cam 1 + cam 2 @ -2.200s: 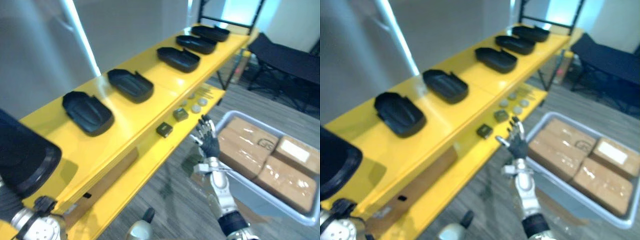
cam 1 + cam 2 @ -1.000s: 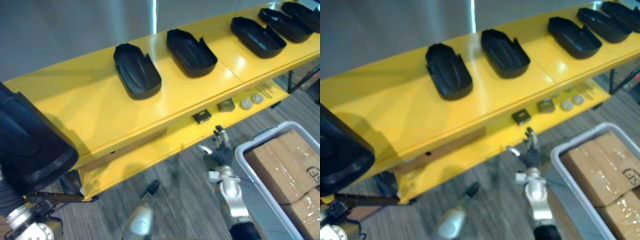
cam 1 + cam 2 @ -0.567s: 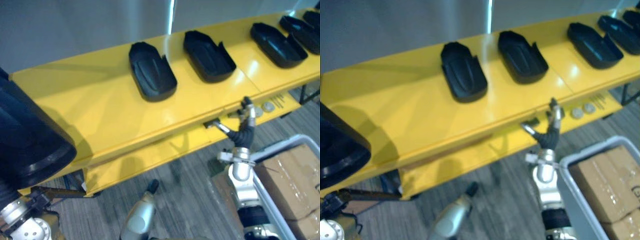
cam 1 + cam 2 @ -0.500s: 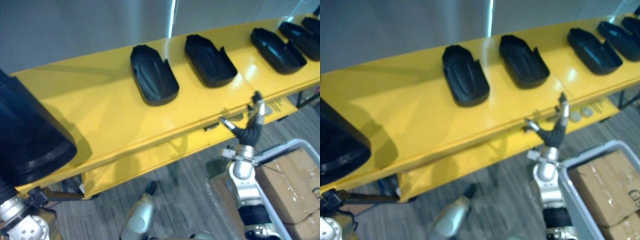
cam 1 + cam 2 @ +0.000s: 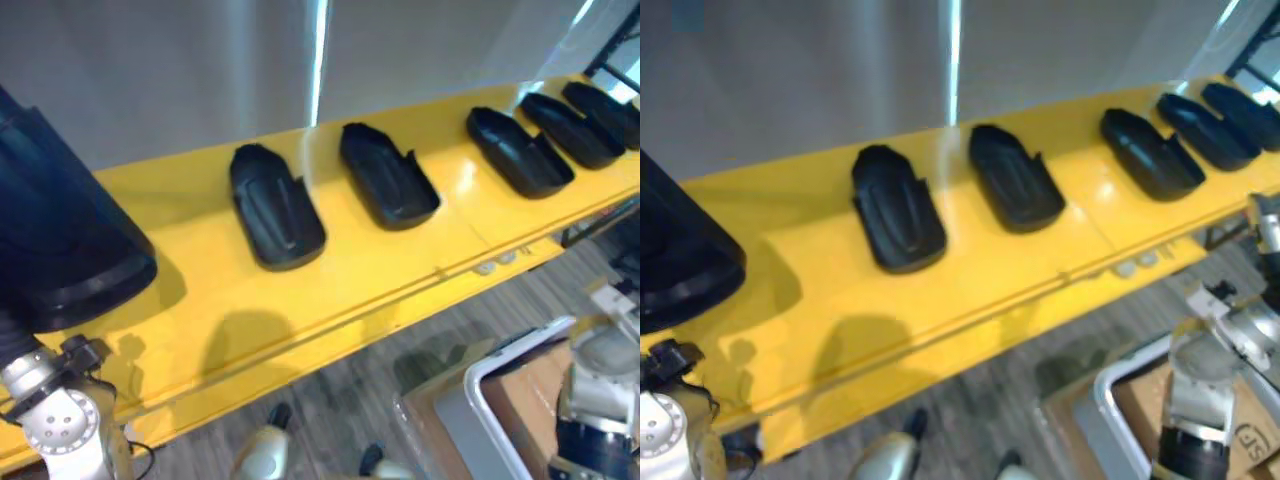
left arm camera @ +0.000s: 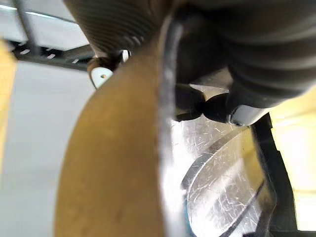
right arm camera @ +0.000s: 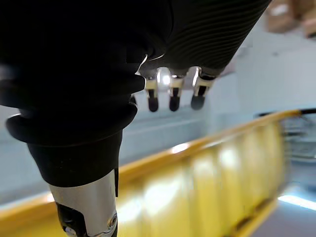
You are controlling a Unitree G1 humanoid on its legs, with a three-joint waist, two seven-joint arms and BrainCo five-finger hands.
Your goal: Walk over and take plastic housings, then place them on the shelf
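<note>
Yellow shelf (image 5: 200, 330) holds a row of black housings (image 5: 275, 205). Left wrist view: left hand (image 6: 217, 107) pinches the rim of a big housing (image 5: 70, 250). Right wrist view: right hand (image 7: 170, 96) has straight fingers and holds nothing.

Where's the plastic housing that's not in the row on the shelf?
That plastic housing is at the eye views' far left, over the yellow shelf's end, beside the row's first housing.
</note>
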